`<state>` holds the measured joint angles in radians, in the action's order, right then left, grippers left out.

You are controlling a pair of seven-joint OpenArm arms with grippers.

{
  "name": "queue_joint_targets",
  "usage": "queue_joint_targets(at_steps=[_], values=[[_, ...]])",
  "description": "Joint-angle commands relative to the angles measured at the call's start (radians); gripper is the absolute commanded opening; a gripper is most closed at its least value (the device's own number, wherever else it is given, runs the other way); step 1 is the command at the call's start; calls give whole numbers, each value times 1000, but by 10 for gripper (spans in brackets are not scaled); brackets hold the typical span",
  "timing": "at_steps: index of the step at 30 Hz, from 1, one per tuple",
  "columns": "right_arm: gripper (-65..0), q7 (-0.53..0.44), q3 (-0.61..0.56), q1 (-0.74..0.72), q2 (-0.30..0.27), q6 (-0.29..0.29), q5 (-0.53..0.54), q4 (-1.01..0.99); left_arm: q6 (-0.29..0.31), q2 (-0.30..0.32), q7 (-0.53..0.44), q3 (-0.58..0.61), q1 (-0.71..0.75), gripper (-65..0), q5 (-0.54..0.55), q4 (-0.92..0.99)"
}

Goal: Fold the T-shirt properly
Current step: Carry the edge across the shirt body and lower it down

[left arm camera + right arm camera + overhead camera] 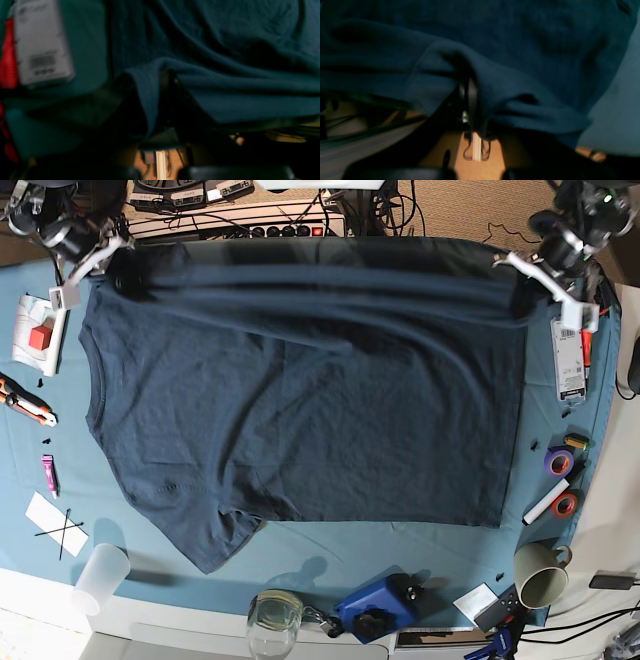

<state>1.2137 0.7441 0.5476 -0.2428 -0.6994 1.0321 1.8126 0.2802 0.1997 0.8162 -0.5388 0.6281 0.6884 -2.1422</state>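
Observation:
The dark navy T-shirt lies spread across the teal tablecloth, with a sleeve pointing toward the near left. Its far edge is lifted into long folds between the two arms. My left gripper is at the far right corner, shut on the shirt's edge. In the left wrist view the fabric drapes over the left gripper. My right gripper is shut on the far left corner. Up close, cloth bunches around the right gripper.
A white tagged package lies right of the shirt, with tape rolls and a mug nearer. A box with a red cube, a cutter, a plastic cup, a glass and a blue device line the left and near edges.

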Motion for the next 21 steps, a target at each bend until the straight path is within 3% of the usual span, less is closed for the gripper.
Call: queue_joint_targets(at_steps=[1, 5, 7, 14, 21], values=[[-650, -26, 2, -6, -18, 1, 5, 12, -22, 8, -34, 19, -16, -650, -25, 2], [-650, -34, 1, -55, -18, 1, -25, 12, -85, 9, -51, 87, -89, -650, -169, 45], [-650, -36, 1, -71, -18, 1, -37, 12, -89, 13, -81, 88, -118, -650, -210, 52], [-650, -42, 1, -116, -18, 1, -83, 11, -88, 84, -86, 124, -187, -650, -213, 79], [-650, -89, -9, -156, -18, 2, -143, 11, -89, 97, -99, 189, -318, -650, -218, 261]])
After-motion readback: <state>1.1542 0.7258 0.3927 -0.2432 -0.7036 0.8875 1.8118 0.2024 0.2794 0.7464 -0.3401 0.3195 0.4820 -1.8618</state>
